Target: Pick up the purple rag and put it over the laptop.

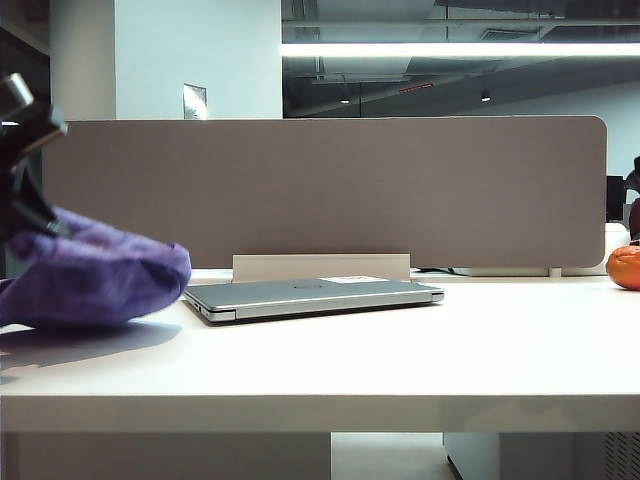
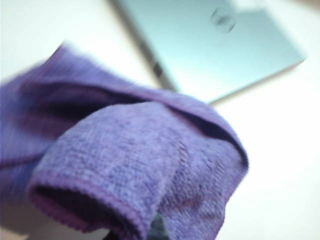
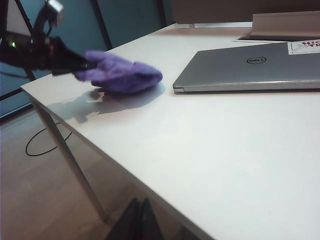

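The left gripper [image 1: 30, 215] is at the far left of the table [image 1: 400, 350], at about 9 o'clock from the laptop [image 1: 310, 297] in the outside camera. Its fingers are clenched on the purple rag [image 1: 95, 275]. The rag hangs bunched up from the gripper, and its low side is down at the table top. One end of the rag is just beside the laptop's left corner; I cannot tell if they touch.

In the left wrist camera the purple rag [image 2: 130, 165] fills most of the picture, folded and fuzzy, and the laptop [image 2: 215, 45] lies past it with a round logo on its lid. In the right wrist camera the black left gripper [image 3: 75, 62] holds the purple rag [image 3: 122, 75] near the table's edge, and the closed laptop [image 3: 250, 67] lies flat close by.

The right gripper [image 3: 139, 220] is low, by the near edge of the table, well apart from the rag. Its two dark fingers look pressed together.

An orange ball [image 1: 627, 266] sits at 3 o'clock from the laptop. A grey wall panel [image 1: 330, 190] stands behind the table.
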You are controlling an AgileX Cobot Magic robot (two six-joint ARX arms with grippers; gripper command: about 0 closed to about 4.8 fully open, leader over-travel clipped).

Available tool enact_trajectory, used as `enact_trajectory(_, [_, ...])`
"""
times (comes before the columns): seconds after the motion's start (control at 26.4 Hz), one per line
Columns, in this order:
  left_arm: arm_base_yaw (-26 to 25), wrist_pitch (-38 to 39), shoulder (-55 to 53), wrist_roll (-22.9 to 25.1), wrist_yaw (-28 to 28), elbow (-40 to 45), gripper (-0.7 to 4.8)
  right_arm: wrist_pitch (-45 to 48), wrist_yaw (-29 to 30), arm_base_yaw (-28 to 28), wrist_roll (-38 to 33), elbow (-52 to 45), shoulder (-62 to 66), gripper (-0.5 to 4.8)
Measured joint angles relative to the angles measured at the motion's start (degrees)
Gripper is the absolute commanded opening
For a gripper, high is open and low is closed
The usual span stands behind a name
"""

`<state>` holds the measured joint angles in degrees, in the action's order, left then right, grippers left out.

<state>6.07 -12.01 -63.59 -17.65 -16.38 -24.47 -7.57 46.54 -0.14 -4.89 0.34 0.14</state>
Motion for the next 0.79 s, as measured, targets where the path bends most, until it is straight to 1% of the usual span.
enact_trajectory(0.15, [0.0, -0.7, 0.0, -0.1, -0.1, -3.7, -0.06, 0.0, 0.0, 0.0, 0.0, 0.0, 0.0, 0.22])
enact_trajectory(0.34, [1.3, -6.3, -0.8, -0.2, 0.0, -9.3, -0.06, 0.0, 0.0, 0.0, 0.0, 0.0, 0.0, 0.22])
enact_trajectory(0.57, [5.4, -7.0, -9.4, 0.1, 1.0, -18.5, -0.06, 0.0, 0.0, 0.0, 0.0, 0.0, 0.0, 0.22])
enact_trajectory(0.6, [7.0, -7.0, -12.5, 0.2, 1.2, -21.9, -0.06, 0.0, 0.0, 0.0, 0.0, 0.0, 0.0, 0.22])
enact_trajectory(0.79, [9.9, -7.1, -20.4, 1.1, 1.2, -30.4, -0.06, 0.0, 0.0, 0.0, 0.0, 0.0, 0.0, 0.22])
